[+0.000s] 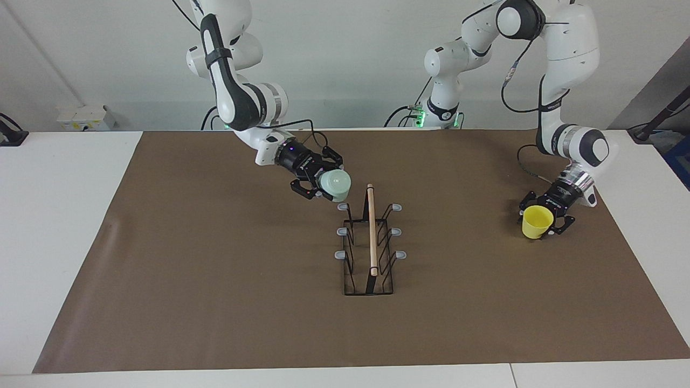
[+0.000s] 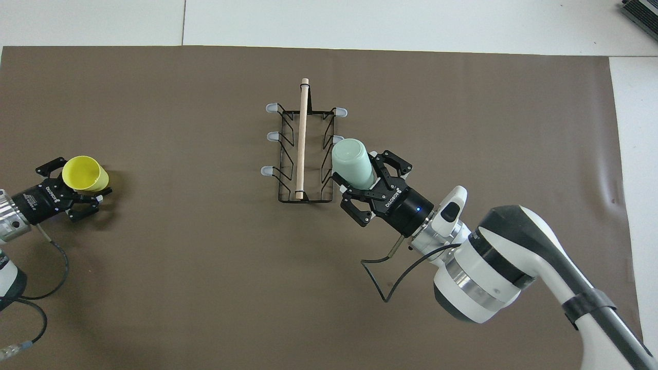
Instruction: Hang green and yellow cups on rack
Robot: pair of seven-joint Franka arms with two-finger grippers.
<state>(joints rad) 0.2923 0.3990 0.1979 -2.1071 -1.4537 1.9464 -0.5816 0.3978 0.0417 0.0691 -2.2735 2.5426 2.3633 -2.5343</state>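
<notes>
My right gripper [image 1: 322, 187] is shut on the pale green cup [image 1: 335, 184], held on its side with its closed base pointing away from the gripper. It hangs just above the rack's [image 1: 372, 231] prong [image 1: 343, 206] nearest the robots on the right arm's side. In the overhead view the green cup [image 2: 352, 163] in the right gripper [image 2: 367, 179] covers that prong of the rack [image 2: 303, 139]. My left gripper [image 1: 541, 220] is closing on the yellow cup [image 1: 537, 221], mouth tilted up, low over the mat at the left arm's end. The overhead view shows the yellow cup [image 2: 85, 173] in the left gripper [image 2: 77, 181].
A brown mat [image 1: 215, 269] covers the white table [image 1: 54, 215]. The rack stands mid-mat, its wooden dowel running toward and away from the robots. The other prongs [image 1: 396, 207] carry nothing. Cables trail from both wrists.
</notes>
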